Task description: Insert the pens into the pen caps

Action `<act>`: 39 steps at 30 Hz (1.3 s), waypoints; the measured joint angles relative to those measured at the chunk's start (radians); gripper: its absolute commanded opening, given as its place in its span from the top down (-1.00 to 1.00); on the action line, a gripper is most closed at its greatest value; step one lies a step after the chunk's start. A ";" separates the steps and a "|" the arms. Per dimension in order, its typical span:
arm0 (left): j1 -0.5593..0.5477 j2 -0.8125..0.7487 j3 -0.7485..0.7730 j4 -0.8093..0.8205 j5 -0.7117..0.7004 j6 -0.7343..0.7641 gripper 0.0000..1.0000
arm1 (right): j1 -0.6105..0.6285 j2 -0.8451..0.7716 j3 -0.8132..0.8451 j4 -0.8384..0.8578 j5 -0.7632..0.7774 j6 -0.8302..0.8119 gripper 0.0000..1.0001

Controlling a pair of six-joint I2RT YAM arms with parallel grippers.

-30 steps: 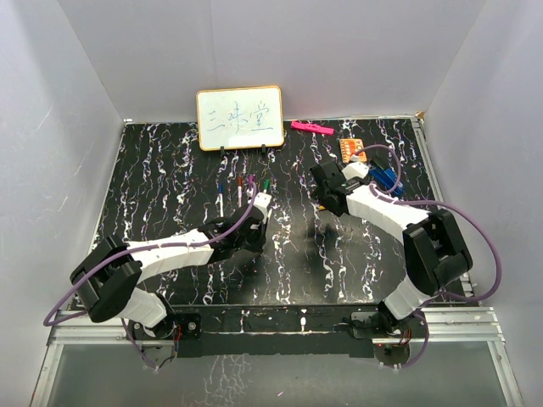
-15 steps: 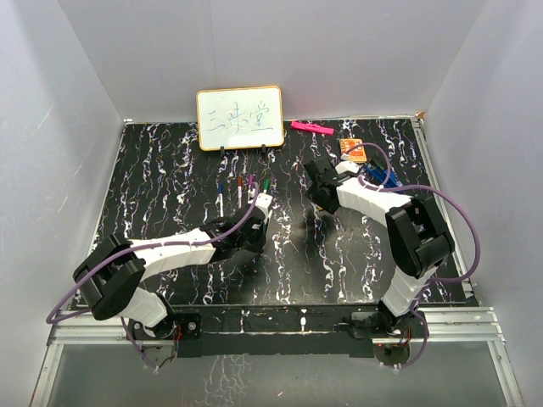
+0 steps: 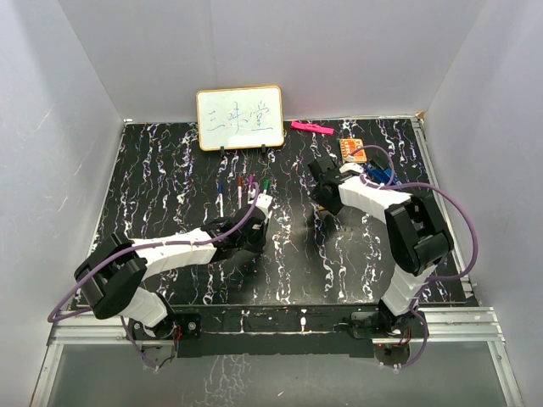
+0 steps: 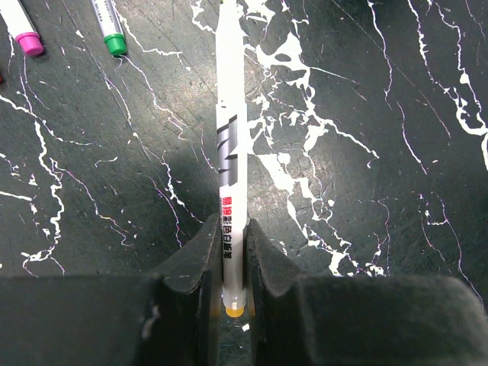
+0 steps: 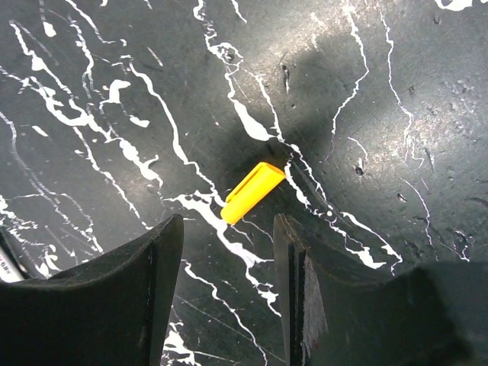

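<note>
The left gripper (image 4: 232, 267) clenches a white pen (image 4: 229, 114) near its orange end, the barrel pointing straight ahead over the marbled table (image 4: 366, 152). The right gripper (image 5: 227, 236) hangs parted above a yellow cap (image 5: 254, 192), which lies tilted just beyond its fingertips.

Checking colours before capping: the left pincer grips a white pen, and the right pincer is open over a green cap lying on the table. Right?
Not quite. The cap is yellow, not green; the right wrist view shows it. Otherwise yes: the left pincer grips a white pen, and the right pincer is open over that cap lying on the table.
</note>
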 measured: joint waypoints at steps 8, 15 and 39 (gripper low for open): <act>0.000 0.000 0.000 0.000 0.000 -0.003 1.00 | -0.008 0.039 0.000 0.001 -0.020 0.011 0.13; 0.000 0.000 -0.003 0.008 0.001 -0.016 1.00 | -0.019 0.040 -0.001 0.003 -0.020 0.018 0.16; 0.000 0.000 -0.017 0.032 0.004 -0.020 1.00 | -0.055 0.091 0.020 0.027 -0.042 -0.020 0.41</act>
